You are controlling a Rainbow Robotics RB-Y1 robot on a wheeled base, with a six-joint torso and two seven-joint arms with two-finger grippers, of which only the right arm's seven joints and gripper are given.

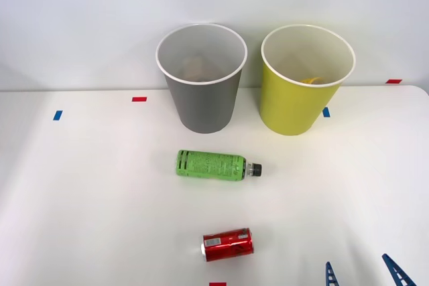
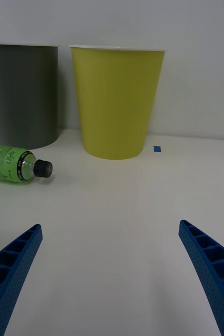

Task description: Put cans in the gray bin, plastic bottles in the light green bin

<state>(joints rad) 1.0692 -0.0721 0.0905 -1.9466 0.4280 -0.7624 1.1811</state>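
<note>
1. The right gripper (image 1: 362, 274) sits low at the near right of the white table (image 1: 80, 199), its two blue ribbed fingers (image 2: 12, 273) spread wide with nothing between them – bare tabletop shows in the gap in the wrist view.
2. The small shiny red metal can (image 1: 228, 244) lies on its side near the table's front edge, off to the gripper's left and about level with it. Its long axis runs left to right, silver end facing left, so it looks likely that the jaws would have to close across its round body from front and back.
3. The bright green plastic bottle (image 1: 216, 165) also lies on its side, farther out toward the bins, black cap pointing right; the wrist view catches its capped end ahead of the fingers, on the gray bin's side.
4. The tall tapered gray bin (image 1: 203, 98) with a white rim stands upright at the back, with the yellow-green bin (image 1: 301, 92) of the same shape just to its right – close, not touching. The lime bin stands nearly straight ahead of the open fingers.
5. The surface is smooth and plain white, marked with small red and blue tape pieces (image 1: 139, 99); a pale wall (image 1: 80, 18) rises behind.
6. Neither item is binned yet; the can looks the nearer pick.
</note>
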